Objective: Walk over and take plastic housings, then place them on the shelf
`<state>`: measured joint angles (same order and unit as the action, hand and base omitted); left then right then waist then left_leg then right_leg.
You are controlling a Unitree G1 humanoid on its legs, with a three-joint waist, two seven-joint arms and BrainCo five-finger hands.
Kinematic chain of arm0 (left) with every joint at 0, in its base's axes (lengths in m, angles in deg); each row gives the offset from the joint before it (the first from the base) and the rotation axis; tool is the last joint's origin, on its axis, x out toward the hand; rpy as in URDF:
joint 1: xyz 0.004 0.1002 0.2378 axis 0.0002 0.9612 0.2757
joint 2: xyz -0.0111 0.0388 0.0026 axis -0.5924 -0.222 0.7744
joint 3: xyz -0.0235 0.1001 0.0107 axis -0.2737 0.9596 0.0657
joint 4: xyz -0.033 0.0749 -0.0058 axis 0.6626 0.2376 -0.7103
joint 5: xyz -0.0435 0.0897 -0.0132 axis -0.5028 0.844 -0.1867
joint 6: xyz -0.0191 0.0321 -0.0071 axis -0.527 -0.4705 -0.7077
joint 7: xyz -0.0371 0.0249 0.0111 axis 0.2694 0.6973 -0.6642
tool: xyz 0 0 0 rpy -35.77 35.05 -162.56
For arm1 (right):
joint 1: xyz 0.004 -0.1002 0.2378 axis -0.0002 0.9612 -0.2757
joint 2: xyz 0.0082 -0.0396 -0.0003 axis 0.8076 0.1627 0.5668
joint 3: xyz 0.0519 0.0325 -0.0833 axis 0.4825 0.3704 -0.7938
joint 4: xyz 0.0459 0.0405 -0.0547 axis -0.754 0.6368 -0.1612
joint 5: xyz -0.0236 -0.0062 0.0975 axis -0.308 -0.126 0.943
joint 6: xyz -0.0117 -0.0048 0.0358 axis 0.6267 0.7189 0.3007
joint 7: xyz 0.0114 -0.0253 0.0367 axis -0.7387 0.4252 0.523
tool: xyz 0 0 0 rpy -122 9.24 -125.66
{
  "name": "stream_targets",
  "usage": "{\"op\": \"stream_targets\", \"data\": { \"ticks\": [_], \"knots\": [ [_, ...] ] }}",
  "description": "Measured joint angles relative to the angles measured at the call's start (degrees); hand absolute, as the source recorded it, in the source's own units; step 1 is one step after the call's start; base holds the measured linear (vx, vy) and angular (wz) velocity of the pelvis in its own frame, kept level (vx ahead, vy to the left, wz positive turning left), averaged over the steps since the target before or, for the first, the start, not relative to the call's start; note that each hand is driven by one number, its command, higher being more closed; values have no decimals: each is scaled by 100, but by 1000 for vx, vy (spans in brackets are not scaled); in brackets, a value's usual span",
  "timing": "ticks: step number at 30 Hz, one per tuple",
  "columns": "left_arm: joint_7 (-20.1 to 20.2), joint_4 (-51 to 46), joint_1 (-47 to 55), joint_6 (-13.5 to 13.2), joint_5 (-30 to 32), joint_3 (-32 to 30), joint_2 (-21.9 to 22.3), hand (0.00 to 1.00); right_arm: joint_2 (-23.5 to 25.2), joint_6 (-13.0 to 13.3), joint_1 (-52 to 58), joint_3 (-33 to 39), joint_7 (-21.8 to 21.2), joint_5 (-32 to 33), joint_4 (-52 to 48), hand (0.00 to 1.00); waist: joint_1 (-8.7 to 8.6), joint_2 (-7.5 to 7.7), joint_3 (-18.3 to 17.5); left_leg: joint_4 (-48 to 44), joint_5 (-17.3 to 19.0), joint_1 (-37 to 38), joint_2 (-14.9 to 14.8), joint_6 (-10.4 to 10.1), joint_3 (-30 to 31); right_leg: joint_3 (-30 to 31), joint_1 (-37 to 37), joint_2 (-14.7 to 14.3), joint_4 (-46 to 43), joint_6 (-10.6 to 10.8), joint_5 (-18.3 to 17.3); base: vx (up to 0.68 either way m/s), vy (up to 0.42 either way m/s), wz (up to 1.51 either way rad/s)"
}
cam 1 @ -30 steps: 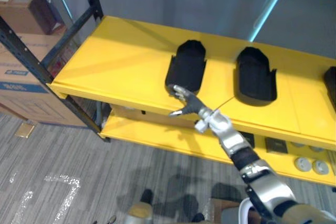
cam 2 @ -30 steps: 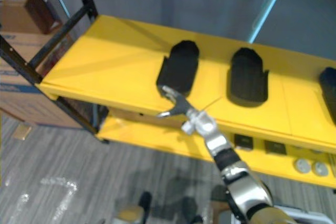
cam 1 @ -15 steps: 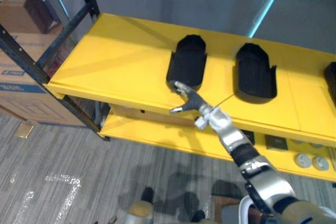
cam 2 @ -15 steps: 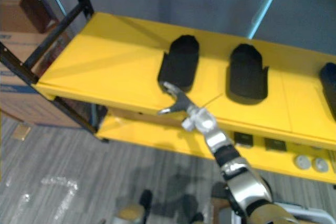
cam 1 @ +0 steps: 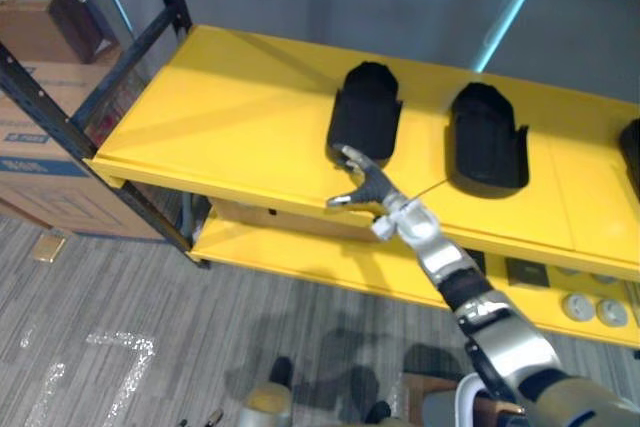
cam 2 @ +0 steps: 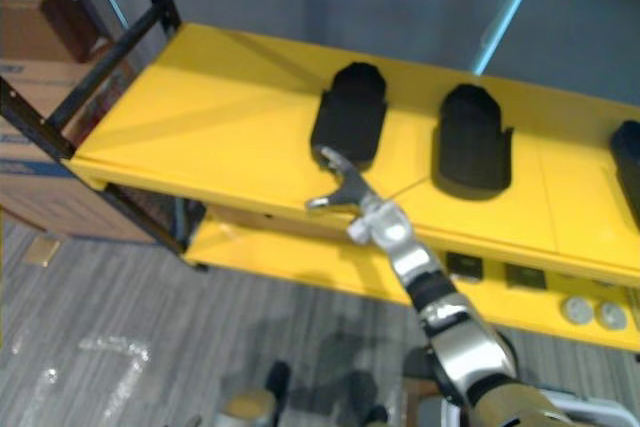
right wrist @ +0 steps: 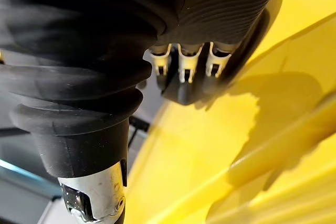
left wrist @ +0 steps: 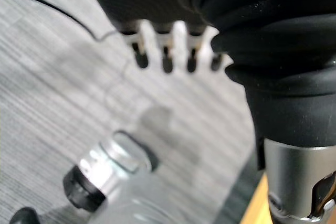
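Right hand [cam 1: 366,185], fingers straight, touches plastic housing [cam 1: 365,107] near end

L hand [left wrist: 176,22]: fingers [left wrist: 167,59] in row, relaxed, approx straight. Dark tips pt twd grey striped floor [left wrist: 58,108] at hand's 12 o'clock, apart from it. Yellow sliver [left wrist: 260,206] just beside wrist; can't ID.

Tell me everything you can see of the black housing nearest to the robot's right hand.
The leftmost housing is a matt black, plastic-looking shell, long, with a rounded far end and small side notches where its wider part begins, nearer that end. It lies flat on the top yellow shelf, apart from the next housing. The right hand touches its near edge with straight fingers.
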<state>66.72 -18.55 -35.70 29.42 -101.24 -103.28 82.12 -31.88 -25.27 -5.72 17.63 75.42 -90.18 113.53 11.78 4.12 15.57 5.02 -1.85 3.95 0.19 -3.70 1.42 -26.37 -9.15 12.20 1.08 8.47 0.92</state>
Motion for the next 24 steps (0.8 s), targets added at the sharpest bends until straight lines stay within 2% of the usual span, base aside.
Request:
{"op": "stream_targets", "data": {
  "ticks": [3,5,9,13,15,19,22,23,24],
  "knots": [
    [2,1,0,0,1,-1,0,0,0,152,-17,-10,-71,25,63,0,0,0,0,1,0,-5,2,0,13,-11,-2,0,1,0,0,0,0,0],
    [12,1,0,4,8,-3,0,0,-1,337,-17,-16,-272,37,58,0,-3,3,1,4,0,-6,1,0,9,-10,-2,0,11,1,0,0,0,0],
    [19,1,-9,15,15,-23,-1,0,3,445,48,-32,-562,292,-303,0,-28,23,12,5,1,-1,-12,-1,-42,36,6,-10,38,6,9,0,0,-5],
    [25,11,-15,46,25,-69,0,0,16,433,389,-225,-855,571,-2072,0,-154,80,-15,0,6,-14,-144,-7,-266,295,148,-99,49,-76,97,-2,-6,-28],
    [29,11,-14,37,26,-123,-6,0,20,212,781,-244,-1020,1030,-3443,0,-310,160,-88,-2,21,6,-216,-29,-458,465,233,-149,49,-128,136,-10,-14,-36],
    [37,144,-39,-22,28,-281,-17,0,24,-209,1574,102,-1007,1653,-4640,0,-576,283,-253,1,63,94,-312,-87,-725,754,323,-235,46,-153,152,-38,-22,-37],
    [32,379,-48,-68,81,-361,-4,0,-10,-298,2474,738,-814,1878,-5025,0,-768,230,-531,4,93,102,-380,-113,-912,947,411,-298,43,-175,156,-68,-30,-35],
    [32,456,-46,-98,117,-360,-2,0,-13,-297,2818,1007,-662,1876,-5142,0,-849,126,-595,4,99,117,-408,-122,-986,995,433,-326,43,-197,156,-56,-36,-31],
    [31,466,-40,-104,120,-359,2,0,-14,-296,2973,1131,-612,1876,-5174,0,-891,137,-659,4,104,132,-418,-129,-1019,1045,441,-328,43,-202,156,-53,-27,-31]
  ]
}}
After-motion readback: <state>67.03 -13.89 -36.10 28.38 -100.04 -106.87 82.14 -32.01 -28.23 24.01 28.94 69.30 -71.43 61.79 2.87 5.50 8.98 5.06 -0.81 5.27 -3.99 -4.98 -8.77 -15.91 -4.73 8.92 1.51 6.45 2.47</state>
